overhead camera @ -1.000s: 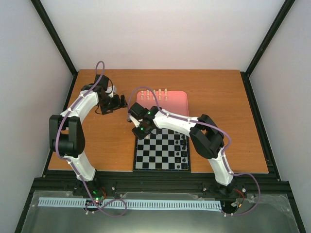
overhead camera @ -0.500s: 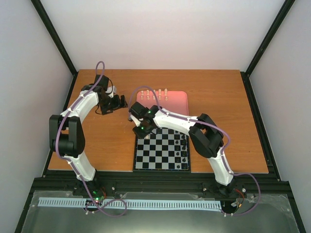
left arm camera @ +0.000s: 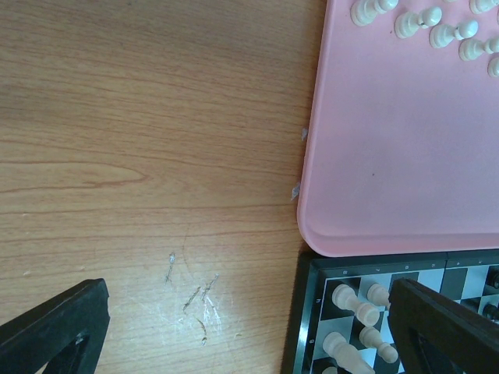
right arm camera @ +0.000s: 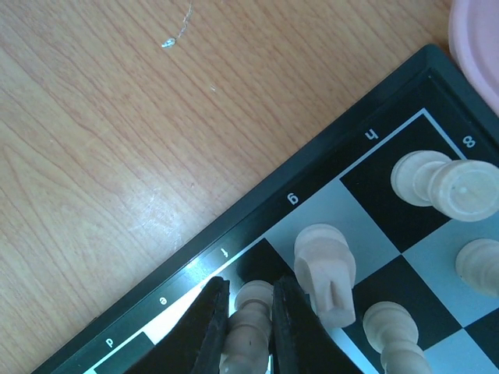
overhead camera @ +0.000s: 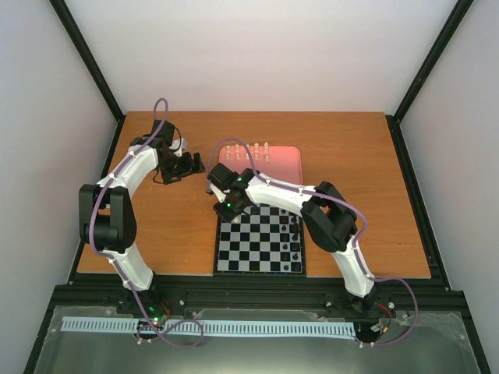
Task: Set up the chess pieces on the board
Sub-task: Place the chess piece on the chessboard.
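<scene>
A piece (right arm camera: 249, 323) was gripped by the right gripper (right arm camera: 249, 290) at the board's (right arm camera: 234, 227) far-left corner; lowering and release were judged to be needed next. The left gripper's (left arm camera: 249, 319) jaws were seen open.
</scene>
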`<action>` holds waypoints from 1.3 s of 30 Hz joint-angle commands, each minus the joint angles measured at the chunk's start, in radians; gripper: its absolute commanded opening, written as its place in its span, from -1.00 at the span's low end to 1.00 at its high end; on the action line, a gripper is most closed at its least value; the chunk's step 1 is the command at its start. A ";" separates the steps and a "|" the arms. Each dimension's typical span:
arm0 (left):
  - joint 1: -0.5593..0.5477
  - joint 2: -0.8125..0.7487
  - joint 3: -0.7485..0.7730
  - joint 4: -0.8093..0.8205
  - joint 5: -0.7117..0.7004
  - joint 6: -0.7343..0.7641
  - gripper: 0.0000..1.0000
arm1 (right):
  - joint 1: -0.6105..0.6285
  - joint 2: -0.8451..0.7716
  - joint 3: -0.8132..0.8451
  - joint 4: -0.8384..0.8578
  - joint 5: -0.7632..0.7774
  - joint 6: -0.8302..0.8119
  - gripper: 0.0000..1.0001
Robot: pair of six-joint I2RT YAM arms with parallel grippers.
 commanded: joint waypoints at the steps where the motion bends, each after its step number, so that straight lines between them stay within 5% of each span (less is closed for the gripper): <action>1: 0.008 -0.021 0.003 0.021 0.004 -0.013 1.00 | -0.007 0.017 0.035 0.015 0.004 -0.001 -0.83; 18: 0.009 -0.023 0.000 0.022 0.006 -0.011 1.00 | -0.007 0.006 0.022 -0.003 -0.005 -0.005 -0.75; 39: 0.008 -0.042 -0.009 0.020 0.007 -0.011 1.00 | 0.007 -0.127 -0.055 0.045 0.015 -0.016 -0.29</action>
